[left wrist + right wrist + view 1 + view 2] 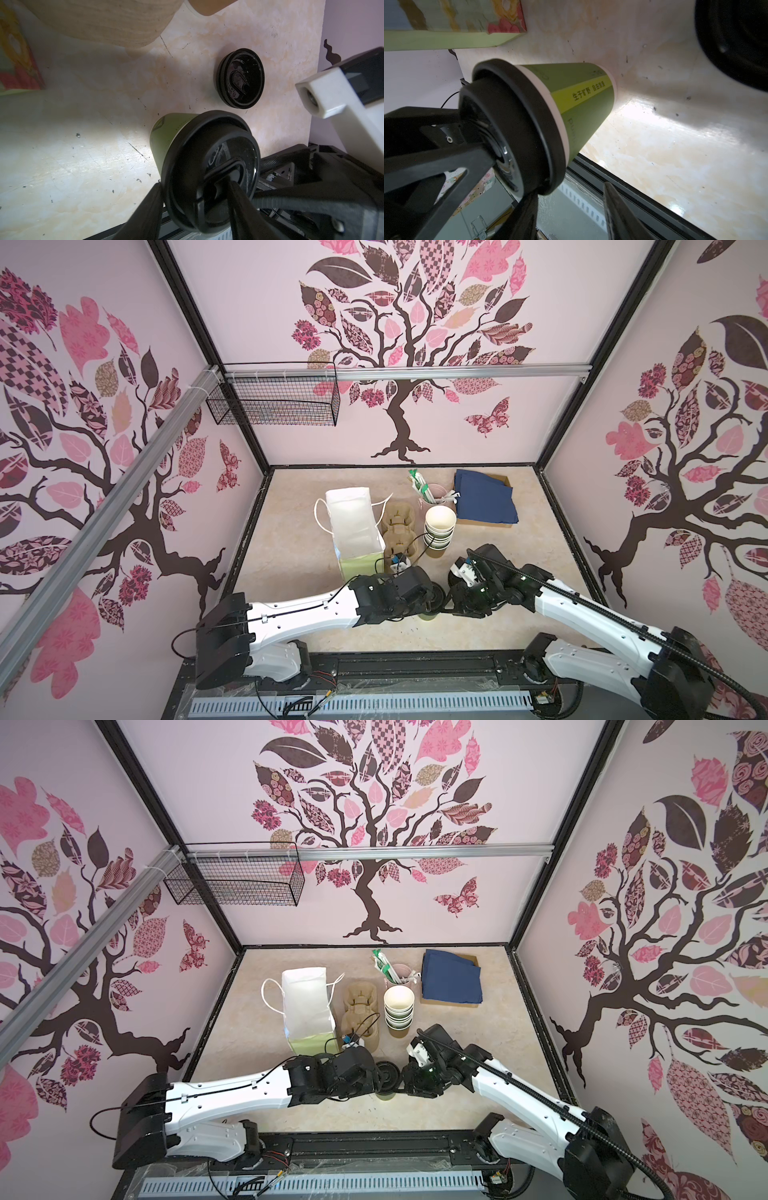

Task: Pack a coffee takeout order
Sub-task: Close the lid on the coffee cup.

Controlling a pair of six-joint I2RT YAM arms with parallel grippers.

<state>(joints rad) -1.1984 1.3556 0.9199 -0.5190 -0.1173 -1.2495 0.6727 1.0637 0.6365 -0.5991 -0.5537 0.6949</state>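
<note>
Here's what your left wrist cam has: your left hand (pixel 194 184) is pinching the black lid (pixel 207 158) on the olive-green cup (pixel 166 141). One of its fingers (pixel 145 209) is outside the rim, the other lies across the top by the sip flap. The cup stands on the desk (pixel 83 135). A loose lid (pixel 241 78) lies near it, not touching. Farther off you get the tan carrier (pixel 99 20) (just its rounded side) and a corner of the paper bag (pixel 18 62). Bits of the right arm (pixel 324 93) sit close beside the cup.
</note>
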